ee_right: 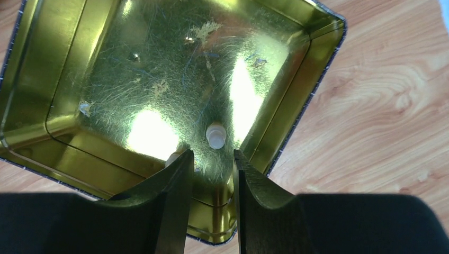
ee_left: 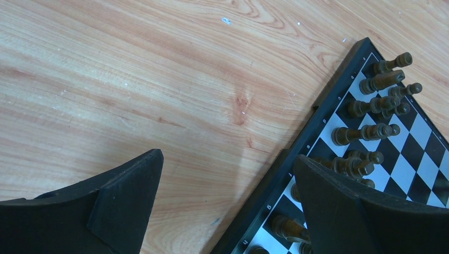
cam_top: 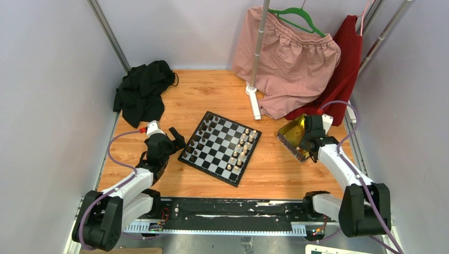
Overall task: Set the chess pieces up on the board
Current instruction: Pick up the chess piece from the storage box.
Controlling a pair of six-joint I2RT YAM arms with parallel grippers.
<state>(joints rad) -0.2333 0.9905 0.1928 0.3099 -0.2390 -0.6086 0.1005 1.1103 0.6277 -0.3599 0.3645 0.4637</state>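
The chequered board [cam_top: 218, 153] lies turned at the table's middle. Dark chess pieces [cam_top: 203, 133] stand along its left side and cream pieces [cam_top: 241, 151] along its right side. My left gripper [cam_top: 178, 138] is wide open and empty just left of the board. In the left wrist view [ee_left: 227, 159] its right finger hangs over the board's border [ee_left: 326, 103], near the dark pieces [ee_left: 365, 132]. My right gripper [cam_top: 304, 142] hovers over the gold tray [cam_top: 290, 135]. Its fingers stand narrowly apart with nothing between them [ee_right: 213, 156]. A cream piece [ee_right: 216, 134] lies in the tray [ee_right: 63, 84] just beyond the fingertips. Another [ee_right: 172, 157] peeks from behind the left finger.
A black cloth [cam_top: 140, 92] lies at the back left. A pink garment [cam_top: 291, 58] and a red one [cam_top: 344, 69] hang at the back right by a white stand pole [cam_top: 254, 95]. Grey walls close in both sides.
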